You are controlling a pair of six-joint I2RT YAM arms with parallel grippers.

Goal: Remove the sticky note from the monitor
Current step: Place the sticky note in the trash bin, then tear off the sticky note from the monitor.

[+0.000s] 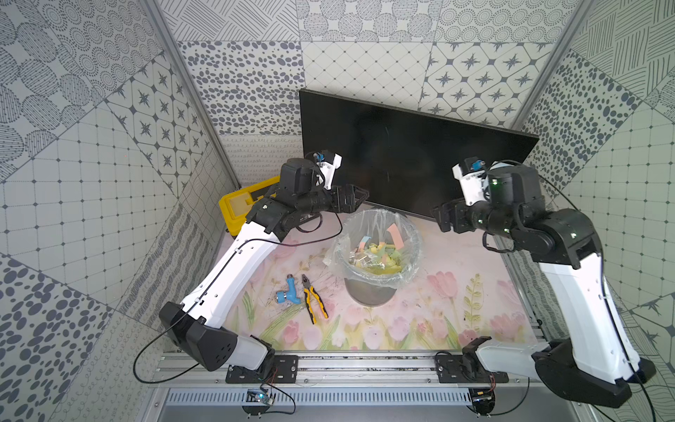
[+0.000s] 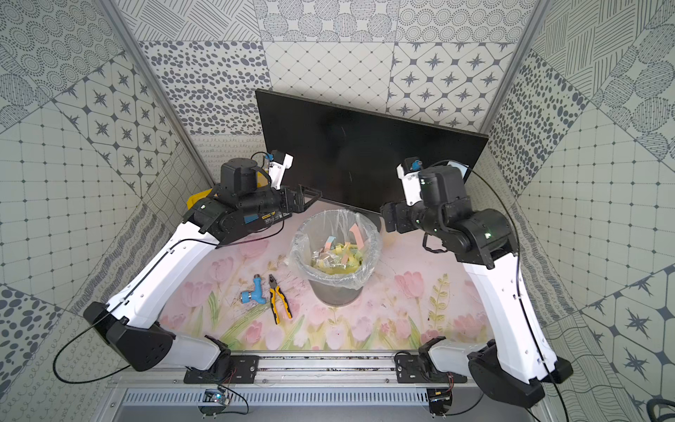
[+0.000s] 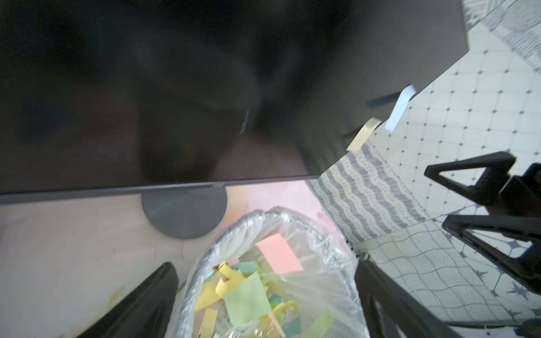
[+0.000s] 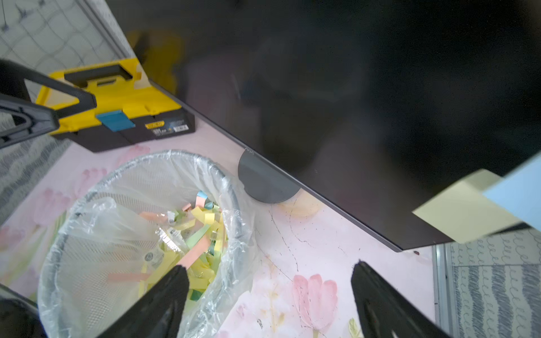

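Left claw (image 3: 266,264) and right claw (image 4: 269,265) both hang released and empty, flanking the bin (image 1: 376,281), while the yellow sticky note (image 4: 462,210) and blue note (image 4: 515,190) jut off the monitor (image 1: 401,153) at its right-of-frame end, seemingly nearest the right claw.

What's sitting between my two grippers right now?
The round mesh wastebasket with a clear plastic liner stands between the left gripper and the right gripper, its rim lower than both, as seen in both top views.
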